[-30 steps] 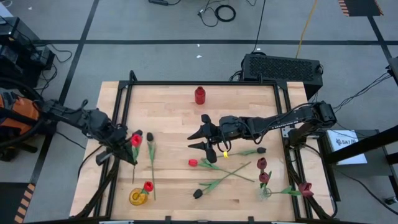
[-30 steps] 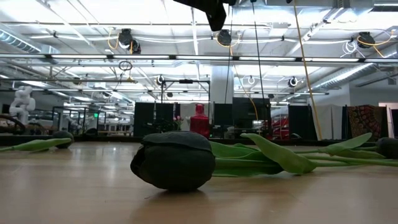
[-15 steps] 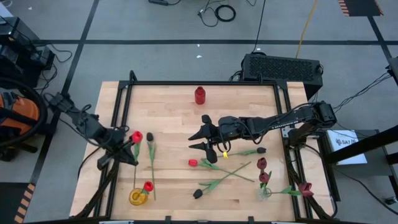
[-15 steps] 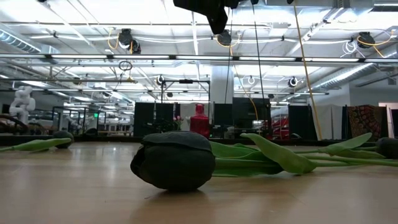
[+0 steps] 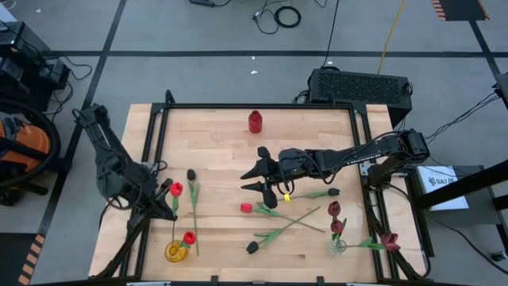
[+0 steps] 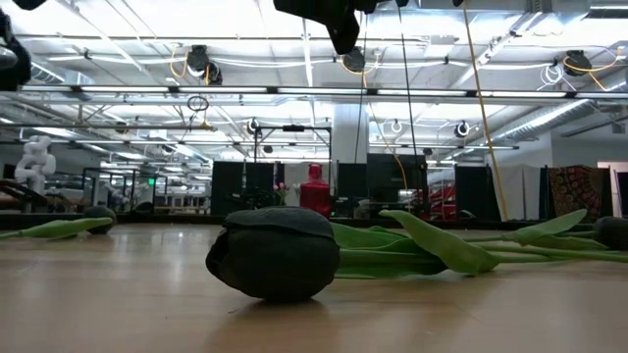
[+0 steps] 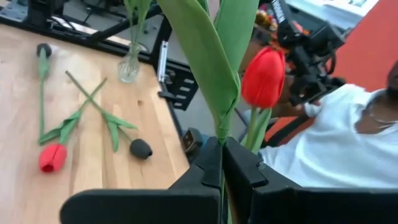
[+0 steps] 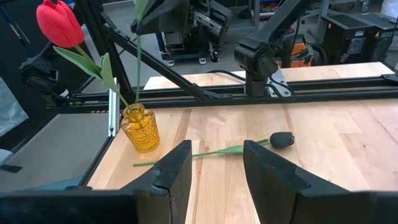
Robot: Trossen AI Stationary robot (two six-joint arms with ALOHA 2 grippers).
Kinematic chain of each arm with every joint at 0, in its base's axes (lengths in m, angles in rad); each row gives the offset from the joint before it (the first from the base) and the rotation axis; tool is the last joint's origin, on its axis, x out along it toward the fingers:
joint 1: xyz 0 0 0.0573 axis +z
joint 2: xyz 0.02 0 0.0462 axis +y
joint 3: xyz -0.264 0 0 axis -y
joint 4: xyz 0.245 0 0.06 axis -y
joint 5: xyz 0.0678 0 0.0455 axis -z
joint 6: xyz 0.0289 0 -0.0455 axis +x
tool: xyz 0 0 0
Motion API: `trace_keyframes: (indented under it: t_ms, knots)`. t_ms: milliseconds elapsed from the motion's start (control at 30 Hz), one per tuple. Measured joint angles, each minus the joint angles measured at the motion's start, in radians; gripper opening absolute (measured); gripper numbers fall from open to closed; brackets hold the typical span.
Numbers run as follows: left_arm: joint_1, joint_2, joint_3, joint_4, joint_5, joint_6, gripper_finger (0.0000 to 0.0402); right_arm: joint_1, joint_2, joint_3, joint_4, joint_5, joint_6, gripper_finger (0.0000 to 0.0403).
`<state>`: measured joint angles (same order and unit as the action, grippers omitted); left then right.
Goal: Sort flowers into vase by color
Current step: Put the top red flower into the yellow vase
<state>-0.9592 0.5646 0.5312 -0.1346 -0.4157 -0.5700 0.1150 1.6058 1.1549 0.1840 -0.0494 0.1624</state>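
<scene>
My left gripper point(image 5: 164, 199) is shut on a red tulip point(image 5: 176, 189) near the table's left edge, above the yellow vase point(image 5: 175, 253). That vase holds another red tulip point(image 5: 189, 237). My right gripper point(image 5: 254, 179) is open and empty over the table's middle. A black tulip point(image 5: 191, 174) lies beside the held one. A red tulip point(image 5: 246, 208) and two black ones point(image 5: 252, 248) point(image 5: 334, 191) lie on the table. A clear vase point(image 5: 339, 245) holds three maroon tulips point(image 5: 334, 209). My left gripper pinches the red tulip's stem point(image 7: 221, 132) between its two fingers, where the leaves start, below the head point(image 7: 264, 78). The fingers come from the table's left and lie across the stem. The tulip stands nearly upright, clear of the table, its stem point(image 8: 138, 68) reaching down to the yellow vase's mouth point(image 8: 137, 106).
A red vase point(image 5: 255, 121) stands at the far middle. A maroon tulip point(image 5: 389, 241) in the clear vase leans out over the near right edge. A black frame point(image 5: 159, 119) rims the table. A person in a white shirt point(image 7: 323, 149) shows beyond the table in the left wrist view.
My left gripper, still shut on the red tulip, has gone toward the table's near edge and the yellow vase while the arm swung upright. The tulip has turned from slanting to nearly upright, with its head a little nearer. My right gripper has kept still.
</scene>
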Motion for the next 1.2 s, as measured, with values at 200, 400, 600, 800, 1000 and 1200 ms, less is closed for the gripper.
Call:
trace_keyframes:
  t_ms: [200,400,600,800,1000,1200]
  knots:
    - [-0.11,0.075,0.0,0.017,-0.14,-0.027,0.0004,0.0,0.0,0.0,-0.003,0.0,0.007,0.0137]
    - [-0.194,0.154,0.0,0.078,-0.24,-0.028,0.0004,0.0,0.0,0.0,-0.003,0.0,0.009,0.0137]
    - [-0.274,0.233,0.0,0.102,-0.38,-0.046,0.0004,0.0,0.0,0.0,-0.003,0.0,0.009,0.0137]
    - [-0.33,0.286,0.0,0.093,-0.476,-0.112,0.0004,0.0,0.0,0.0,-0.003,0.0,0.009,0.0137]
    - [-0.353,0.305,0.0,0.094,-0.491,-0.132,0.0009,0.0,0.0,0.0,-0.003,0.0,0.009,0.0137]
    - [-0.353,0.306,0.0,0.09,-0.491,-0.132,0.0011,0.0,0.0,0.0,-0.003,0.0,0.009,0.0137]
